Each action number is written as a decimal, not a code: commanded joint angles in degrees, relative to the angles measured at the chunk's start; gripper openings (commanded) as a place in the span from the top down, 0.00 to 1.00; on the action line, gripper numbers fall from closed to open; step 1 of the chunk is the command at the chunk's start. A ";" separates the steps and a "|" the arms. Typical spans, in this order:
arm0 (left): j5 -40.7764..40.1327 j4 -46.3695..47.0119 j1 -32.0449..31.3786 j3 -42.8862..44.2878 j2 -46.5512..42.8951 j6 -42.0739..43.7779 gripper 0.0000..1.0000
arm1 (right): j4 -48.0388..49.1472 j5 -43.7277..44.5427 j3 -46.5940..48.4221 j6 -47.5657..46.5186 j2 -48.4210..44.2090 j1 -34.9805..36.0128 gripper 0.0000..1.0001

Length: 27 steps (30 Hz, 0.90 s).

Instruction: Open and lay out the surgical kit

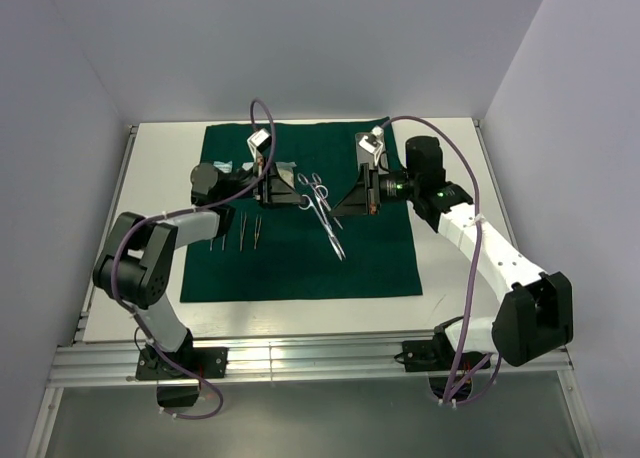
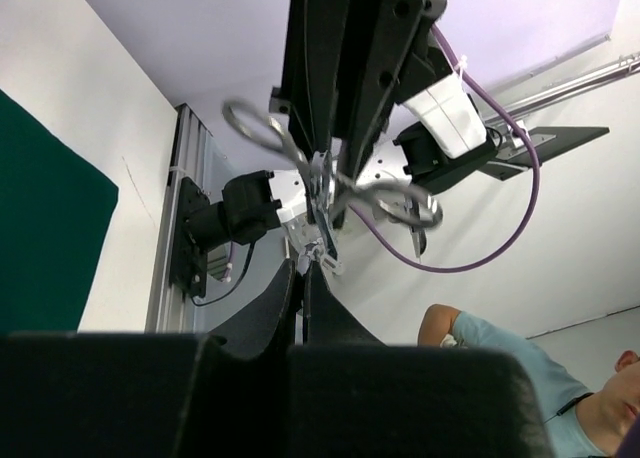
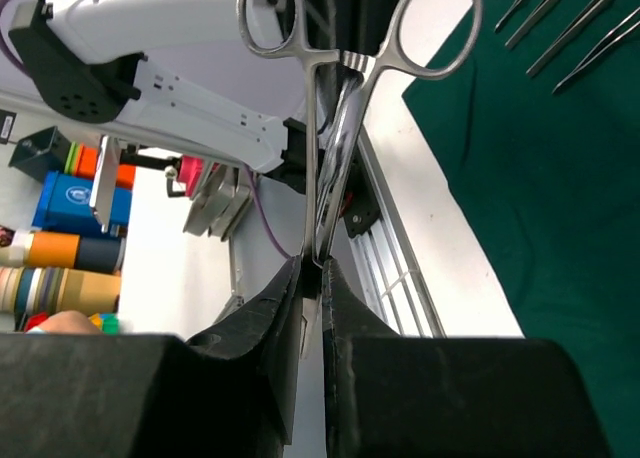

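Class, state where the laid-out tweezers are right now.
In the top view, the tweezers lie on the green cloth's left half, near the left arm's forearm.

Bright, even light is cast from above; faint shadows are thrown beside the green cloth (image 1: 300, 268); wrist-view foregrounds are blurred.

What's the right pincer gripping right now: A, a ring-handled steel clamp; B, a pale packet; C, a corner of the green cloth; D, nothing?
A: in the right wrist view the right pincer is closed on the slim shafts of a steel clamp, its ring handles pointing away.
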 commanded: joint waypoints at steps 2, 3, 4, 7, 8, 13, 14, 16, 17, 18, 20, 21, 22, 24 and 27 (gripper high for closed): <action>1.04 28.19 -0.64 -2.46 -5.16 3.43 1.00 | 2.96 0.21 3.60 -0.69 -2.80 -1.71 1.00; 1.31 25.92 -0.73 -2.73 -5.96 6.49 1.00 | 2.96 0.38 3.60 -0.34 -2.54 -1.97 1.00; 1.83 23.55 -0.82 -3.08 -6.84 8.61 1.00 | 2.96 0.39 3.51 0.27 -2.10 -2.41 1.00; 2.10 11.43 -1.17 -3.96 -10.97 19.06 1.00 | 3.74 -0.14 3.51 1.68 -1.57 -2.41 1.00; 2.36 8.96 -1.43 -4.05 -12.19 21.18 1.00 | 4.71 -0.40 3.34 2.38 -1.49 -2.41 1.00; 3.16 4.73 -1.43 -5.54 -13.08 24.88 1.00 | 6.83 -1.64 2.98 5.20 -1.84 -2.68 1.00; 2.20 2.54 -1.26 -5.80 -13.87 26.28 1.00 | 6.83 -1.55 3.07 5.20 -1.84 -3.11 1.00; 0.18 -13.70 -1.00 -5.72 -15.71 36.97 1.00 | 5.87 -0.58 2.98 4.07 -2.27 -4.25 1.00; -1.40 -21.65 -0.99 -5.20 -18.59 42.93 1.00 | 4.30 -0.15 2.63 3.62 -2.45 -5.91 1.00; -5.50 -29.91 -1.26 -4.58 -20.01 56.05 1.00 | 3.24 1.34 1.93 2.92 -2.80 -6.89 1.00; -9.74 -48.06 -2.31 -2.73 -23.10 66.42 1.00 | 0.60 2.58 0.70 1.42 -3.33 -9.95 1.00; -13.85 -51.23 -2.57 -2.56 -23.19 70.99 1.00 | 0.15 3.02 -0.69 1.16 -3.68 -10.93 1.00; -16.16 -54.57 -2.66 -1.86 -23.28 72.68 1.00 | -1.76 4.68 -1.32 -0.23 -3.94 -11.81 1.00; -20.47 -62.06 -3.28 -1.06 -23.37 78.30 1.00 | -3.19 6.27 -2.73 -1.82 -4.64 -13.83 1.00; -28.72 -65.67 -6.34 -1.76 -25.74 90.85 1.00 | -4.60 8.47 -4.48 -3.85 -5.18 -16.29 1.00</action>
